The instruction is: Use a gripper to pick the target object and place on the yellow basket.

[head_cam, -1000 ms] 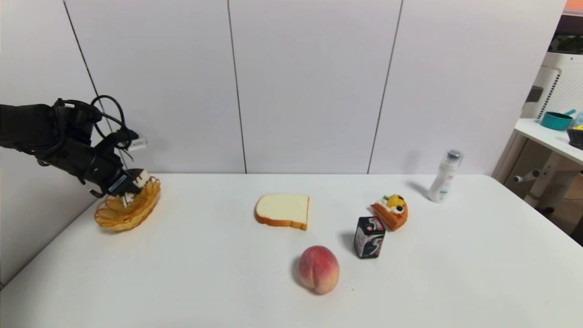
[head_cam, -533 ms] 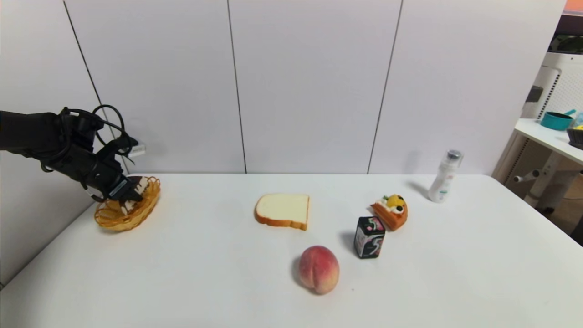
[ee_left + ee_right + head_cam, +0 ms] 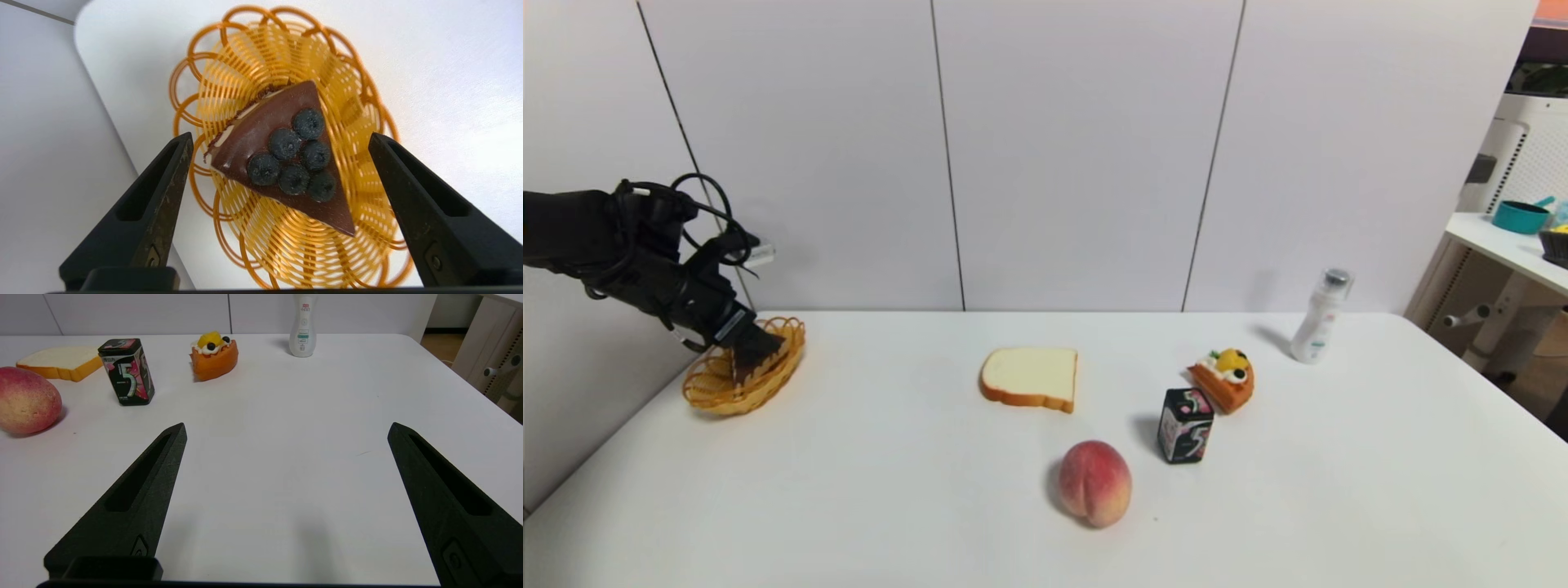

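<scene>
Room: a white table [image 3: 980, 490] stands against a pale panelled wall, with a side shelf at the far right.
Yellow basket: the yellow basket [image 3: 712, 395] [image 3: 229, 69] sits near the table's far left corner, close to the wall.
Chocolate cake slice: the chocolate cake slice [image 3: 282, 157] [image 3: 752, 353] lies inside the basket, dark top with blueberries facing up, its cream side showing along one edge.
Left gripper: the left gripper [image 3: 280, 141] [image 3: 752, 347] hangs over the basket, pointing steeply down; its two black fingers [image 3: 159, 192] are spread wide, one on either side of the slice, neither touching it.
Right gripper: the right gripper [image 3: 286, 430] is parked low over bare table on the robot's right, fingers spread apart and holding nothing.
Bread slice: a bread slice [image 3: 1029, 377] lies mid-table.
Peach: a peach [image 3: 1094, 483] sits nearer the robot than the bread.
Black tin: a black tin [image 3: 1184, 425] stands upright just right of the peach.
Orange cake: an orange fruit-topped cake slice [image 3: 1223, 380] is just behind the tin.
Bottle: a white bottle [image 3: 1321, 317] stands upright toward the far right.
</scene>
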### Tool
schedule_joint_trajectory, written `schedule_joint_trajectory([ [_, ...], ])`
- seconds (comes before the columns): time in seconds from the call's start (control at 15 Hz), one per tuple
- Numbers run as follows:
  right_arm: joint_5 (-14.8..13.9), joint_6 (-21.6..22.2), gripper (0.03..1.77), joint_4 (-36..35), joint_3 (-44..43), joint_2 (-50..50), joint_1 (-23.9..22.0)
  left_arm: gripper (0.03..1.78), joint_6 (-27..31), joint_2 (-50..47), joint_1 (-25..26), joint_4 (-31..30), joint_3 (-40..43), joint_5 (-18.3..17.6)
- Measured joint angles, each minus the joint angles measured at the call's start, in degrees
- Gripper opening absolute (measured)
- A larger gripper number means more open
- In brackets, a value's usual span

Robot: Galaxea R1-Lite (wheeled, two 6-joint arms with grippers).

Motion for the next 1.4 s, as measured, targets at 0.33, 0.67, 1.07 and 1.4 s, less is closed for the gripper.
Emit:
schedule_joint_trajectory([
  [0.33,0.0,-0.02,1.7,0.0,0.0,0.0,0.0,1.62,-0.78,-12.89,-0.17,-0.85,0.32,-3.96],
  [0.67,0.0,0.0,1.7,0.0,0.0,0.0,0.0,1.66,-11.28,-30.88,-0.9,-5.35,0.5,3.28],
  [1.07,0.0,0.0,1.7,-0.02,0.0,0.0,0.0,1.68,-27.15,-54.5,-4.13,-9.86,23.11,10.28],
  [1.4,0.02,-0.02,1.7,0.0,0.0,0.0,0.0,1.69,-30.63,-71.34,-10.39,-26.08,56.95,10.2],
])
